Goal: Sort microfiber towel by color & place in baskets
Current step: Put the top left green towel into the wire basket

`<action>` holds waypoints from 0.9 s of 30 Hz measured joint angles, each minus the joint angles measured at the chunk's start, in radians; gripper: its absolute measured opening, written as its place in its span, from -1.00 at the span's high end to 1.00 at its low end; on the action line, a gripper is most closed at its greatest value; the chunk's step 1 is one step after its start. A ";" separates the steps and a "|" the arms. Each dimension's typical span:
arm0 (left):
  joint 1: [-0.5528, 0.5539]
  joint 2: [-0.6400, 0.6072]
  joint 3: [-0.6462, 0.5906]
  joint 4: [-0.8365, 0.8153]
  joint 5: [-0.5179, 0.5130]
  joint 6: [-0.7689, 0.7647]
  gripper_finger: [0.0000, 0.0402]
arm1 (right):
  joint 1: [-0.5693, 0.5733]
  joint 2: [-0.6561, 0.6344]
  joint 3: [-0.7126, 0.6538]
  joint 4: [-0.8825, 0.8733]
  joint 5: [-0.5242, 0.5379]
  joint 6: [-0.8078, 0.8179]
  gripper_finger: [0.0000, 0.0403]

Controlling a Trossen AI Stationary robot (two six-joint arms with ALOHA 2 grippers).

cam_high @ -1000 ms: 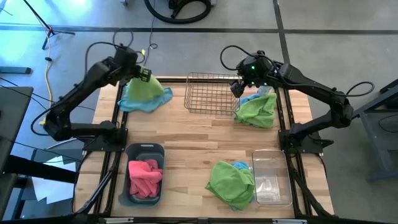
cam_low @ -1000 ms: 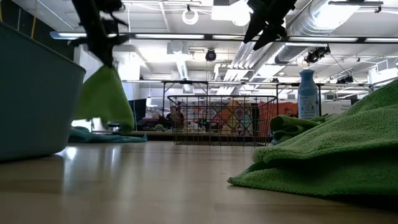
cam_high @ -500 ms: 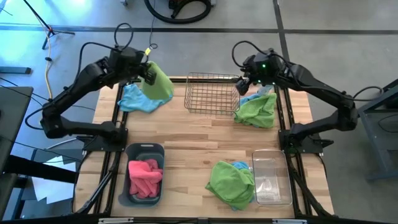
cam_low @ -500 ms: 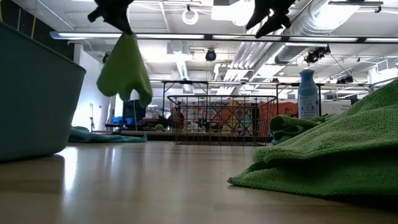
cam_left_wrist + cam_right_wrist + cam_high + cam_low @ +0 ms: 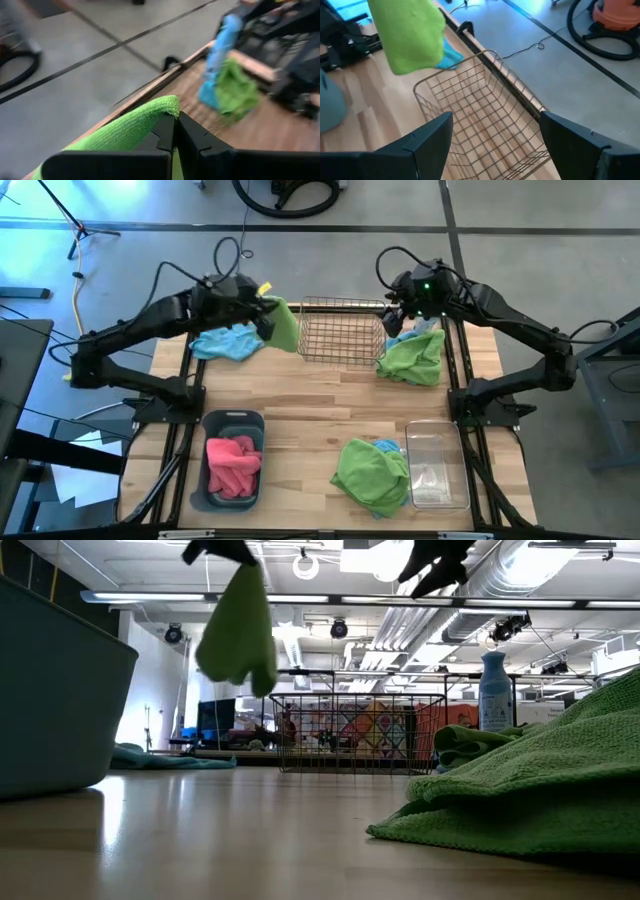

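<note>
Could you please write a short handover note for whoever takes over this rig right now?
Left gripper: shut on a green towel, held in the air beside the wire basket.
Right gripper: open, above the basket's far right corner.
Done: pink towels in the grey-blue tub.
Left: wire basket and clear tub empty; blue towel and two green-and-blue piles remain on the table.

- Left arm [image 5: 130, 340]: dark, slender tubular links with bulkier joint housings; black cable looping above its forward section.
- Right arm [image 5: 520, 330]: same dark build; a small green indicator light glows near its wrist; black cable arcs over the wrist.
- Left end effector [image 5: 175, 137]: matte black angular fingers.
- Right end effector [image 5: 495, 145]: broad, flat, dark grey-black fingers.
</note>
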 joint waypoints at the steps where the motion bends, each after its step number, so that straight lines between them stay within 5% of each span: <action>1: -0.020 0.012 0.000 0.024 -0.002 0.000 1.00 | 0.000 0.000 0.000 -0.009 -0.014 -0.007 -0.46; 8: -0.082 0.115 0.000 0.218 -0.007 0.007 1.00 | 0.000 0.000 0.000 -0.080 -0.046 -0.062 -0.46; 27: -0.043 0.363 0.000 0.773 0.090 0.089 1.00 | 0.000 -0.163 0.000 -0.093 0.003 -0.070 -0.46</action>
